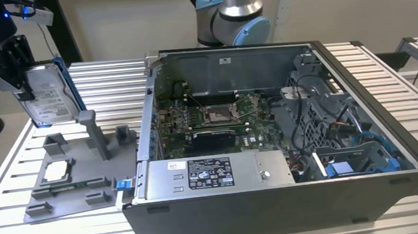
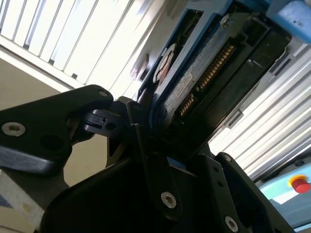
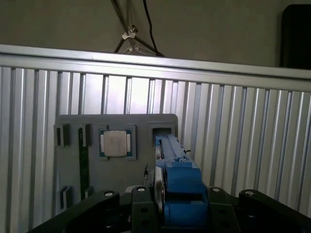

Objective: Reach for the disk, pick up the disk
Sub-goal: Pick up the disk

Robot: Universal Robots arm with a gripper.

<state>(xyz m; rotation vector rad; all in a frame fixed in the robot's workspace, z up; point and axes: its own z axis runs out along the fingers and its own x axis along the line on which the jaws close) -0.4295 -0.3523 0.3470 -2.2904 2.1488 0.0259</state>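
The disk (image 1: pixel 49 99) hangs on edge in the air at the exterior view's upper left, its silver face with the white label showing and its blue frame along the edges. My gripper (image 1: pixel 16 68) is shut on its top part, above the grey fixture plate (image 1: pixel 77 184). In the first wrist view the disk's blue frame (image 3: pixel 177 180) runs out from between the black fingers (image 3: pixel 104 206), over the plate. In the second wrist view the disk's top end sits clamped between the black fingers (image 2: pixel 141 127).
A small square chip (image 1: pixel 55 171) lies on the fixture plate, which has upright grey posts (image 1: pixel 93 133). The open computer case (image 1: pixel 387 137) stands to the exterior view's right, with a long silver box (image 1: pixel 213 174) inside. The arm's base (image 1: pixel 232 16) stands behind it on the slatted table (image 1: pixel 111 79).
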